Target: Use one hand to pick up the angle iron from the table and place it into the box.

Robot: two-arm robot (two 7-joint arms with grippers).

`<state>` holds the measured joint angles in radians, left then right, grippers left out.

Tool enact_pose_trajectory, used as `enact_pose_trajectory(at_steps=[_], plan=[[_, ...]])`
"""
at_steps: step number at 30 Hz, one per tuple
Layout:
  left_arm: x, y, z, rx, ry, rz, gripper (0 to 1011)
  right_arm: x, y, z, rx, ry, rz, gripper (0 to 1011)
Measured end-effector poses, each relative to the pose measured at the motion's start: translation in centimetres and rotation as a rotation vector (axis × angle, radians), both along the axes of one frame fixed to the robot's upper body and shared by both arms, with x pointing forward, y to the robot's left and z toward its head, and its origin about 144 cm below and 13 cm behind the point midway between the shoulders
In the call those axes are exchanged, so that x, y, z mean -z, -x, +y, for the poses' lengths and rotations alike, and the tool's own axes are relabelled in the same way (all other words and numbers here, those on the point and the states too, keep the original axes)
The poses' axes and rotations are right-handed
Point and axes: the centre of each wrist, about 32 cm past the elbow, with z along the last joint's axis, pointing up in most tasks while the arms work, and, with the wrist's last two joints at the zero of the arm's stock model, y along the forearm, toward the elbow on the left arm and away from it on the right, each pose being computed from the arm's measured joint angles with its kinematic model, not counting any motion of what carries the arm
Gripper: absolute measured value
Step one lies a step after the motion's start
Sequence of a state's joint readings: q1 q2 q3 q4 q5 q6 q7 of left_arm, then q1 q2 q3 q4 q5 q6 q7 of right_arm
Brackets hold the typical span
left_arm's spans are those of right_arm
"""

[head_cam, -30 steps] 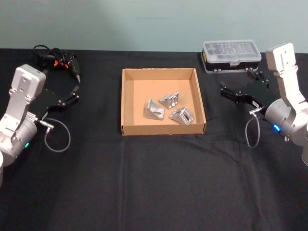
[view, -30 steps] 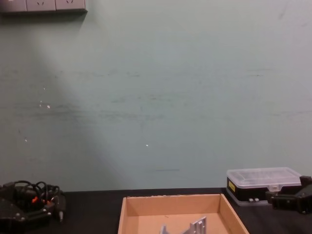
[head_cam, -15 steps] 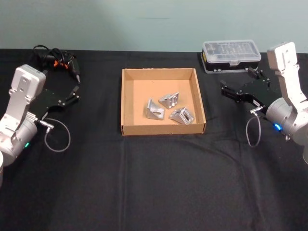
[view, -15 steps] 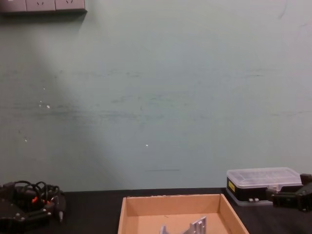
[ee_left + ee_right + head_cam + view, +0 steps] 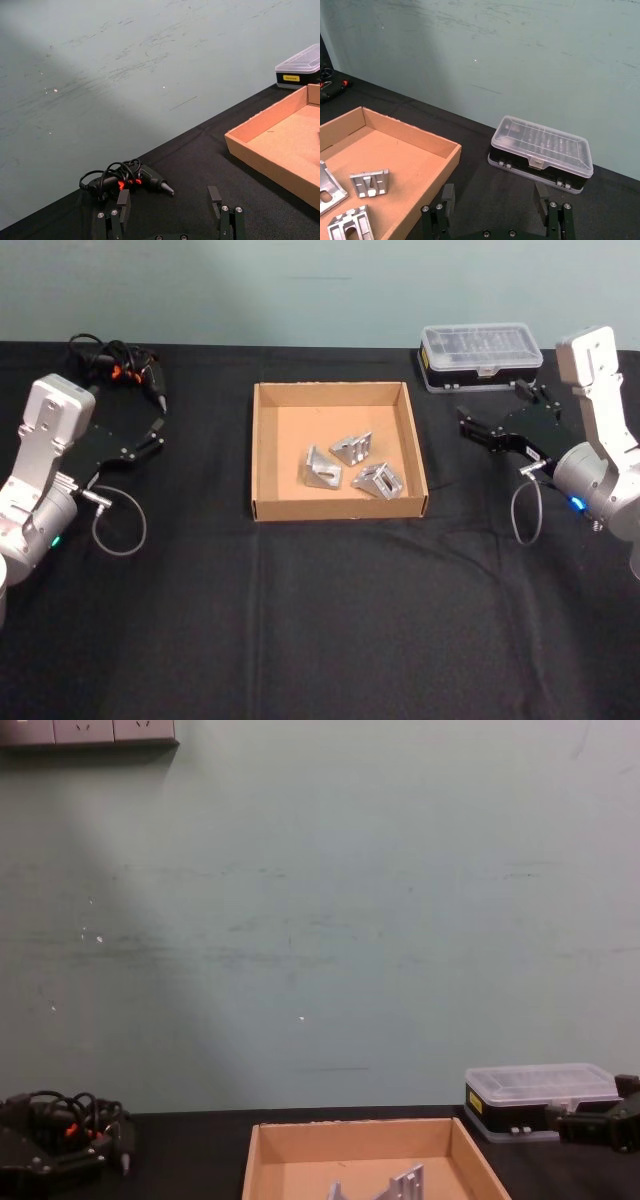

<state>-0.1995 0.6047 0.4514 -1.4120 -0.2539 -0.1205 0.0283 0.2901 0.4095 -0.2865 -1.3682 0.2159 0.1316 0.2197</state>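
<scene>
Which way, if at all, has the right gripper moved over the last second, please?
Not at all. In the head view the right gripper has stayed where it was, to the right of the box; its open fingers hold nothing.

Tan box [image 5: 265,450], silver angle irons [image 5: 350,466], black table [image 5: 320,620]

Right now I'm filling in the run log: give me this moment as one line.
angle irons: three in box | table: none seen | left gripper: open, left of box | right gripper: open, right of box
</scene>
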Motion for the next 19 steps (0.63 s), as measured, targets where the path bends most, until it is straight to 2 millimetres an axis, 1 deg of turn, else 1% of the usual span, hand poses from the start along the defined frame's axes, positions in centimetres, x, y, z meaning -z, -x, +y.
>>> enact_pose_trajectory(at_steps=[19], plan=[[0.00,0.00,0.00,0.000,0.000,0.000,1000,-0.03,0.00,-0.01,-0.002,-0.001,-0.001,1004]])
